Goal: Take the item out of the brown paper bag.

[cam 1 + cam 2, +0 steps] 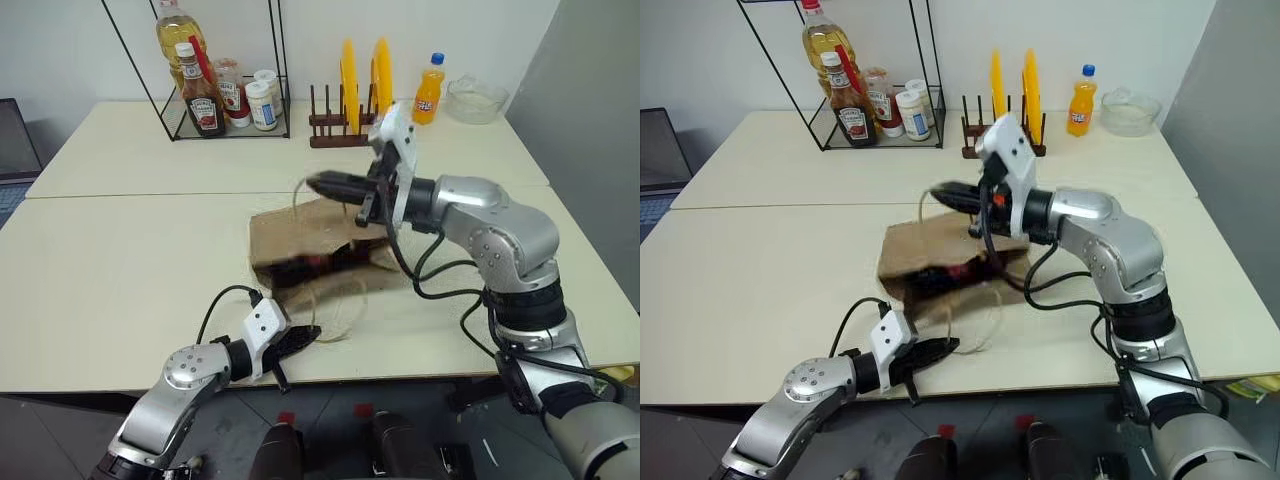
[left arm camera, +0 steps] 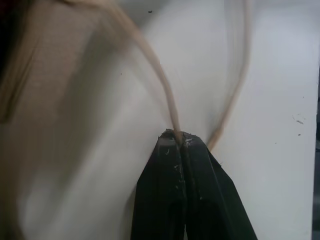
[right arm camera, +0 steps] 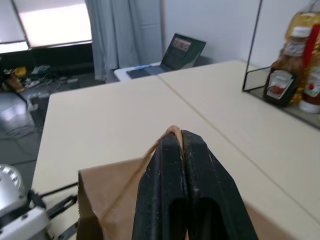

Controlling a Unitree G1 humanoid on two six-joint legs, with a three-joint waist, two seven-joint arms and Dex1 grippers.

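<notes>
Each claw, left (image 1: pixel 308 335) and right (image 1: pixel 318 184), pinches a bag (image 1: pixel 300 240) handle; the bottle (image 1: pixel 318 263) remains inside.

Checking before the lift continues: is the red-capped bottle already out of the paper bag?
No: the item lies inside the open mouth of the brown paper bag, which lies on its side on the table.

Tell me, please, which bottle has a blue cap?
The orange soda bottle beside the glass bowl; the rack's bottles have red or white caps.
</notes>
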